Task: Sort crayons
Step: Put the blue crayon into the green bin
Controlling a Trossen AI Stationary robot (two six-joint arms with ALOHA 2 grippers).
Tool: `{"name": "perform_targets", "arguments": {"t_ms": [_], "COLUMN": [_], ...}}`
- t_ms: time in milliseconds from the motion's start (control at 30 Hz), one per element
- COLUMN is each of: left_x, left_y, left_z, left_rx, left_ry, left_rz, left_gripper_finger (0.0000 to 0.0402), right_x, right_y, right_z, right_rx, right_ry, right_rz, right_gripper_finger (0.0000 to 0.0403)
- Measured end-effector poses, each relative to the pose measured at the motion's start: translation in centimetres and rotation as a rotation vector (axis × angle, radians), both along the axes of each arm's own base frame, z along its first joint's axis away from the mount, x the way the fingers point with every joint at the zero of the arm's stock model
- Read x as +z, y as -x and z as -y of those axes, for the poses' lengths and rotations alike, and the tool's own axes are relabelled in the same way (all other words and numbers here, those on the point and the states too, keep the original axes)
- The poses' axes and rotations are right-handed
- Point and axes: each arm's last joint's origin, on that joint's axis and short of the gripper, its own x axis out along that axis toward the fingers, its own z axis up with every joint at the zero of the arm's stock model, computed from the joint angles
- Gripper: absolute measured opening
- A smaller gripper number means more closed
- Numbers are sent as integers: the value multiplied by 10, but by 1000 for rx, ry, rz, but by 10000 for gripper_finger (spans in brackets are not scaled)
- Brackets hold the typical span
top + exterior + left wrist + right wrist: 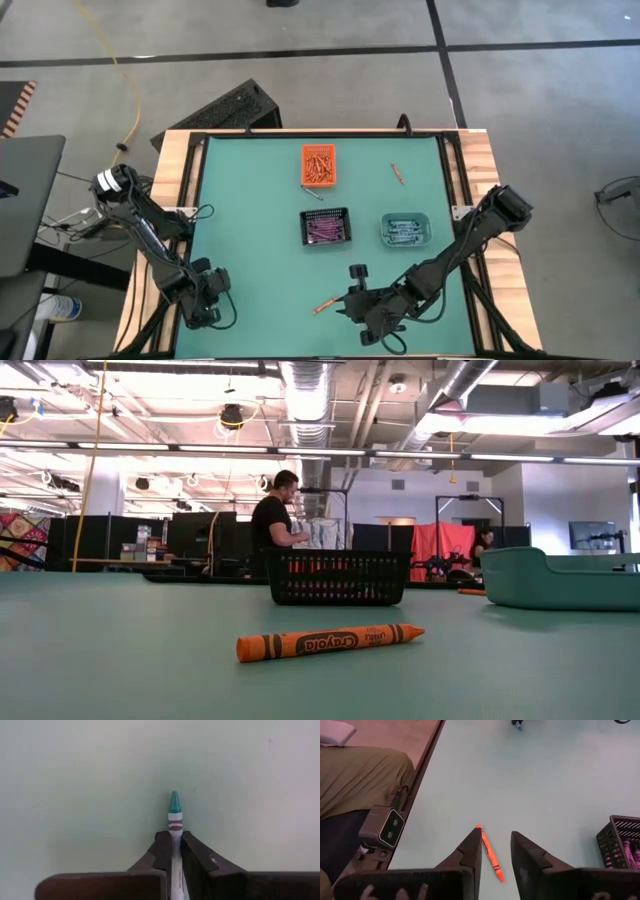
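Observation:
My left gripper [174, 845] is at the table's near left [205, 298], shut on a teal crayon [174, 807] with a white wrapper. My right gripper [495, 836] is open at the table's near middle [365, 312], over an orange crayon [490, 854] that lies flat on the green table [330, 642], close by one finger. The low view shows no finger at this crayon. The orange bin [318, 165], the black mesh bin [325, 227] with purple crayons and the teal bin [405, 230] stand mid-table. Another orange crayon [397, 173] lies at the far right. My left gripper pinches the teal crayon's wrapped body [174, 836] between its two fingers. The crayon lies along the fingers, and its teal tip [174, 800] sticks out past the fingertips. Whether it is clear of the table does not show.
A small loose crayon [313, 193] lies just near of the orange bin. The low camera's housing [387, 827] sits at the table's near edge, and a person's trouser leg [360, 775] is beyond it. People stand in the room behind [272, 520].

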Motion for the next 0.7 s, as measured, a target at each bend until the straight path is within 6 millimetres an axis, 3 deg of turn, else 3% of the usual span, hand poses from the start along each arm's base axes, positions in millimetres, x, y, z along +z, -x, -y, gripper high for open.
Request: {"name": "perform_targets", "arguments": {"t_ms": [133, 333, 700], "left_x": [7, 28, 89], "left_y": [-10, -44, -107], "left_z": [2, 3, -11], "left_rx": [-103, -218, -427], "left_ry": [-54, -214, -391], "left_rz": [111, 424, 621], "left_gripper_finger": [17, 26, 18], "right_x": [0, 0, 0], "right_y": [0, 0, 0], "right_z": [0, 0, 0], "right_rx": [0, 0, 0], "right_ry": [0, 0, 1], "right_rz": [0, 1, -1], "right_gripper_finger": [98, 98, 98]}}
